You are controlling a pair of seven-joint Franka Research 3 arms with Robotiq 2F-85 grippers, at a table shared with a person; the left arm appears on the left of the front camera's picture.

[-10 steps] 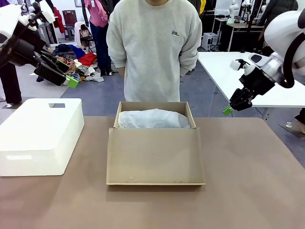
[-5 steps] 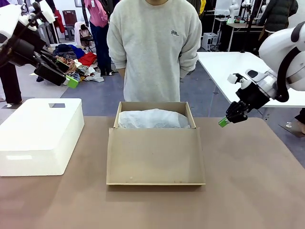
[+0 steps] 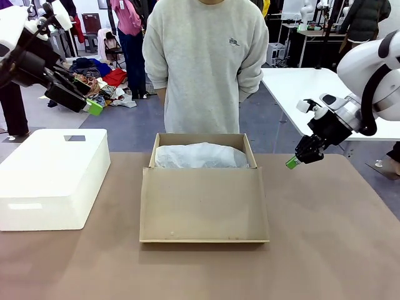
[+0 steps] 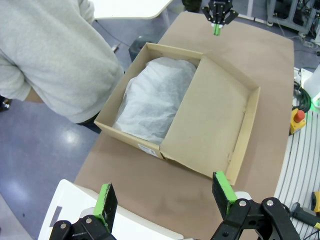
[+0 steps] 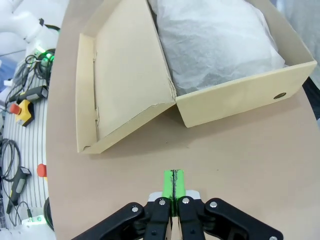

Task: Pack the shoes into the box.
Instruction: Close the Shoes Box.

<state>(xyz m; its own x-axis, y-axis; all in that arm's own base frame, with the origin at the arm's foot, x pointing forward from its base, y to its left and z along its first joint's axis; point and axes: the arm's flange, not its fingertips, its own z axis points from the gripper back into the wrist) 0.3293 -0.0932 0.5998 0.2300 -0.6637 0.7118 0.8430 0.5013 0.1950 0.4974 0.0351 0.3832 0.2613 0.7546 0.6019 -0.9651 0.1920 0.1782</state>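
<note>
The brown cardboard box sits mid-table, its lid flap folded out toward me and bulging white tissue paper inside. The same box and tissue appear in the left wrist view, and the box in the right wrist view. The shoes are hidden. My left gripper hangs open, high above the white bin; its green pads stand wide apart. My right gripper is shut, empty, above the table right of the box; its pads press together.
A large white plastic bin stands at the table's left. A person in a grey sweatshirt stands at the far edge behind the box. A white table lies beyond at right. Bare tabletop spreads to the right and front.
My right gripper has dropped lower and moved left toward the box, staying shut. The left arm and the box have not moved.
</note>
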